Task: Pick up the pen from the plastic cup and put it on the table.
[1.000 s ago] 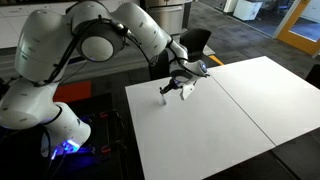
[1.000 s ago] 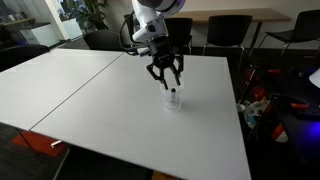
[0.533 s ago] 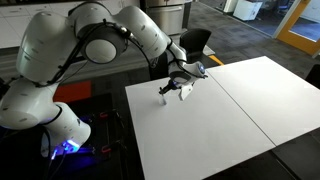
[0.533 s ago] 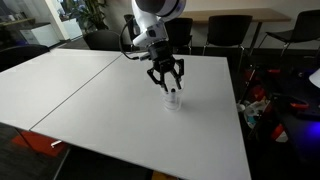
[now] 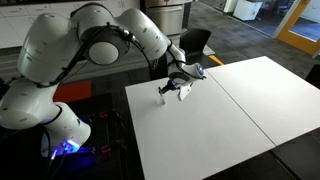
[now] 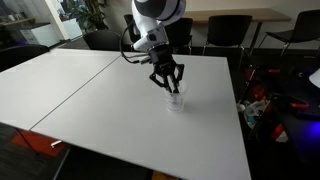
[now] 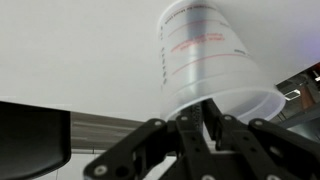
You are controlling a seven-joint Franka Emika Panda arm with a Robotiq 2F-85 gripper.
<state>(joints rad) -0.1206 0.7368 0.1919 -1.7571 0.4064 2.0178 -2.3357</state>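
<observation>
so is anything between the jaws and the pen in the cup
Nothing visible does. The gripper sits directly over the plastic cup, with nothing else near; the pen itself is too small to make out.

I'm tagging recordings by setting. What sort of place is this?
Probably an office or meeting room: a large white table, black office chairs behind it, and a wooden desk beyond.
</observation>
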